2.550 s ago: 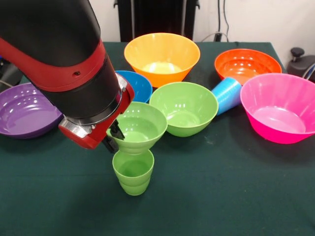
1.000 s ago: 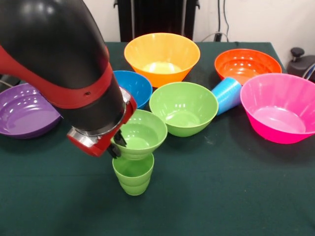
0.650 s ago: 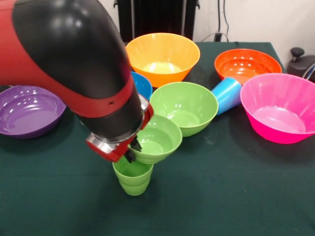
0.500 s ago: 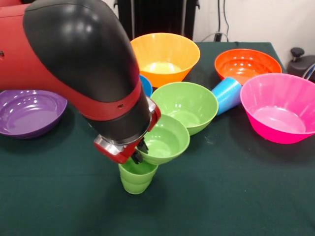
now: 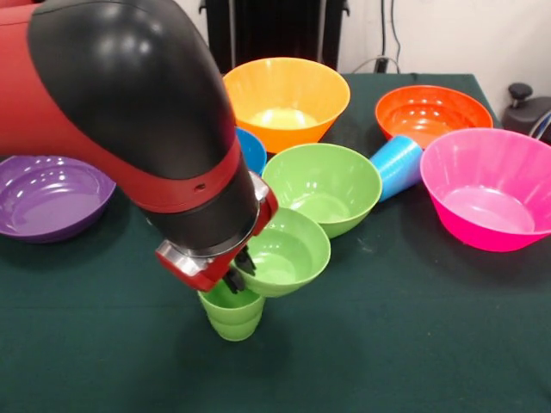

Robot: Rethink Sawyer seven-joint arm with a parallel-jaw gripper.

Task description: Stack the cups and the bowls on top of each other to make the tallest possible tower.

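My gripper (image 5: 240,269) is shut on the near-left rim of a small green bowl (image 5: 291,251) and holds it tilted, well above the table. The lime green cup (image 5: 232,319) stands upright right under the gripper, its mouth partly hidden by the gripper and the bowl's edge. The held bowl sits off to the right of the cup, not centred on it. A larger green bowl (image 5: 325,185) stands just behind. The light blue cup (image 5: 397,164) lies on its side between the larger green bowl and the pink bowl (image 5: 492,188).
A yellow-orange bowl (image 5: 285,96) and an orange bowl (image 5: 430,113) stand at the back. A purple bowl (image 5: 47,194) is at the left. A blue bowl (image 5: 253,148) is mostly hidden behind my arm. The green cloth runs to the near edge.
My arm has swung right and lower with the small green bowl in its grip. The bowl has moved from above the lime cup to its right side. The cup has shifted slightly.
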